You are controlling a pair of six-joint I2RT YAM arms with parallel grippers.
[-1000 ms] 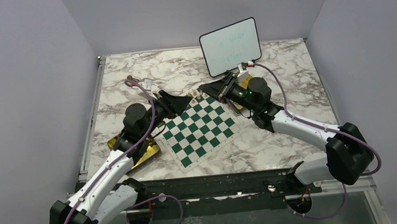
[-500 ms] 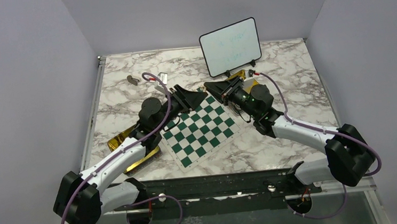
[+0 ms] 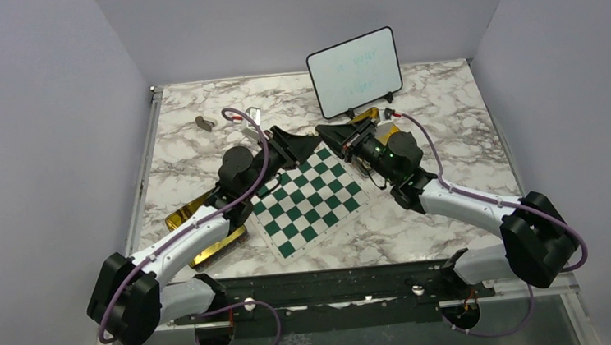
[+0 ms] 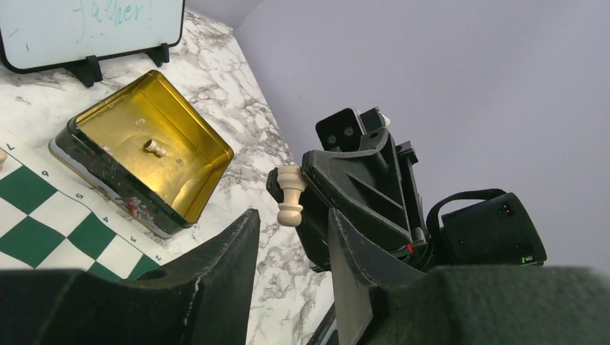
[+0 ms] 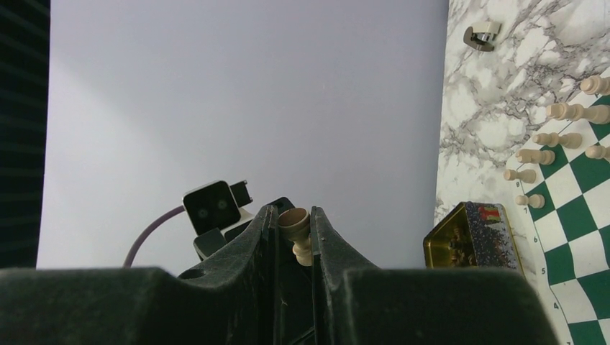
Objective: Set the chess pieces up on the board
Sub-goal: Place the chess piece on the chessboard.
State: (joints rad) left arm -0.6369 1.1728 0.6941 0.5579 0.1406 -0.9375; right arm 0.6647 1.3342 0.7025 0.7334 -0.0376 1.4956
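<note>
Two arms reach from the near edge over the marble table (image 3: 445,104) and meet above the 12 o'clock corner of the board (image 3: 313,205). The left arm (image 3: 184,244) is angled towards 2 o'clock and the right arm (image 3: 461,197) towards 10 o'clock, with the claws facing each other, tips just apart. Claws: left gripper (image 3: 307,144), fingers spread with nothing between them; right gripper (image 5: 293,219), clenched on one pale chess piece (image 4: 290,203), gripped at its base and held off the table, just beyond the left fingers. One board, green and white checks, lies flat and turned diagonal at table centre. One whiteboard (image 3: 356,71) stands upright at 1 o'clock of the board, its faint writing only partly legible. Two gold tins: one (image 3: 196,230) at 8 o'clock of the board, partly under the left arm; one (image 4: 144,169) open at 1 o'clock, just beside the board's edge, holding one small piece (image 4: 153,147) lying on its side. Pale pieces (image 5: 550,139): at least seven, ranked along the board's edge in the right wrist view. The frame cuts the row, so the full count cannot be told, and from above the claws hide them. Two oddments lie on bare marble at 10 o'clock, a brown item (image 3: 203,122) and a pale item (image 3: 252,113), both too small to identify.
</note>
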